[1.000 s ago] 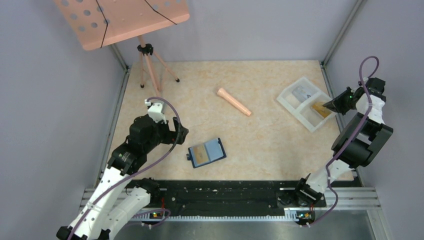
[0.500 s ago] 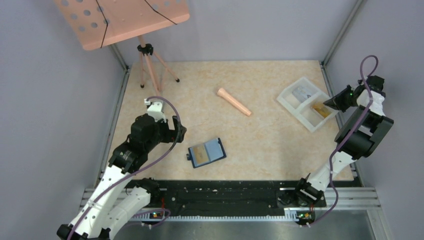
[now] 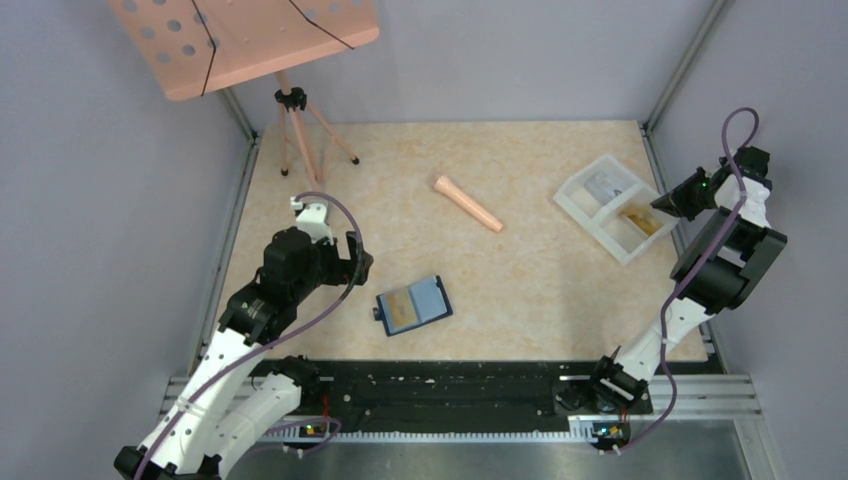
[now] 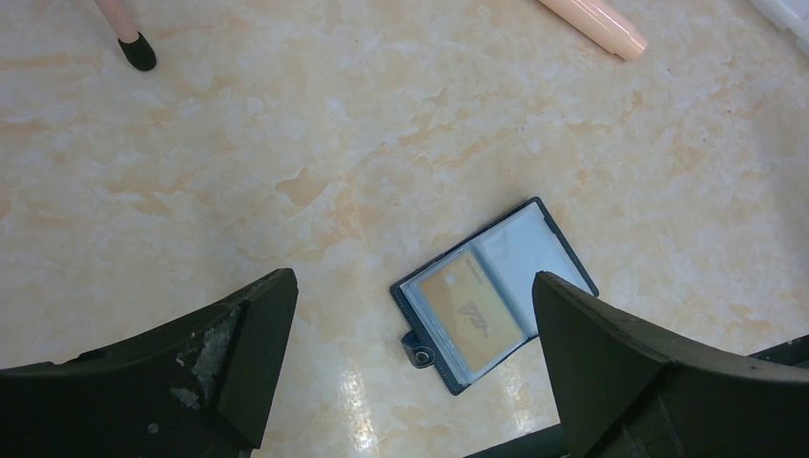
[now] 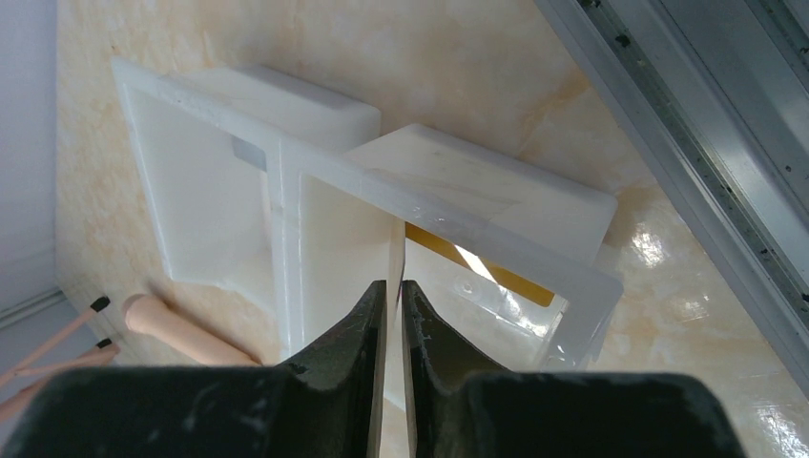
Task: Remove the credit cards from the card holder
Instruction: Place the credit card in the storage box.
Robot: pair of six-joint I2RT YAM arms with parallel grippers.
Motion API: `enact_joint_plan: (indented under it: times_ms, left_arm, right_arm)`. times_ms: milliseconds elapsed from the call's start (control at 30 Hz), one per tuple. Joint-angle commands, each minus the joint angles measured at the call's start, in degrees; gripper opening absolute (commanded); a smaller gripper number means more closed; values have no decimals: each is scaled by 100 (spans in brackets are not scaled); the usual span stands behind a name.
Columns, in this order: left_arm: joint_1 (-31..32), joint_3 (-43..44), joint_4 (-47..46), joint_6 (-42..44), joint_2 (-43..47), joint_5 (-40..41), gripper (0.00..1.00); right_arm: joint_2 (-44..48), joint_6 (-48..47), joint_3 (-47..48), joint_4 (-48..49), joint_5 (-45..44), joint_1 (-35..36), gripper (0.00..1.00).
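The card holder [image 3: 413, 306] [image 4: 494, 296] lies open on the table, with a tan-gold credit card [image 3: 400, 308] [image 4: 472, 313] in its left pocket. My left gripper [image 3: 358, 262] [image 4: 412, 286] hovers open just left of and above it, touching nothing. At the far right, my right gripper [image 3: 660, 206] [image 5: 394, 286] hangs over the white tray [image 3: 585, 210] [image 5: 448, 205]. Its jaws stand a sliver apart around a pale credit card [image 5: 394, 253] seen edge-on. Inside the tray lie a gold card [image 3: 643, 220] [image 5: 477, 265] and a grey card [image 3: 603, 186] [image 5: 246, 153].
A peach cylinder [image 3: 467, 203] [image 4: 591, 14] [image 5: 181, 329] lies mid-table toward the back. A pink music stand on a tripod [image 3: 290, 100] rises at the back left. Metal frame rails [image 5: 687, 114] run close by the tray on the right.
My right gripper has drifted a little down and sideways over the tray, and its jaws have eased slightly. The left arm has barely shifted.
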State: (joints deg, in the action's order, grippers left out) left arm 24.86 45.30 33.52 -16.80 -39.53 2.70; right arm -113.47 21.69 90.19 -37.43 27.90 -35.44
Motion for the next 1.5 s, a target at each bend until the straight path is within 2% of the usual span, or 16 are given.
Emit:
enact_joint_plan:
  times_ms: [0,333,567,700,867,1067,1467]
  left_arm:
    - [19,34,-169,54,12,99,99]
    - [19,40,-157,54,11,105,99]
    - [16,38,-172,55,7,69,99]
    - [14,35,-170,54,31,73,99]
    - [18,16,-168,61,80,73,99]
    - [14,7,-160,71,103,99,99]
    - [18,17,-171,80,55,47,99]
  right_arm:
    - [-93,170,357,263,-275,-59,9]
    - [-21,272,307,421,-374,-23,6]
    - [149,420,63,516,-504,182,15]
    - [338,598,-289,790,-579,295,16]
    - [420,729,-530,883,-598,377,15]
    - [612,646,-509,922,-683,389,0]
    - [365,-153,-73,759,-21,194,0]
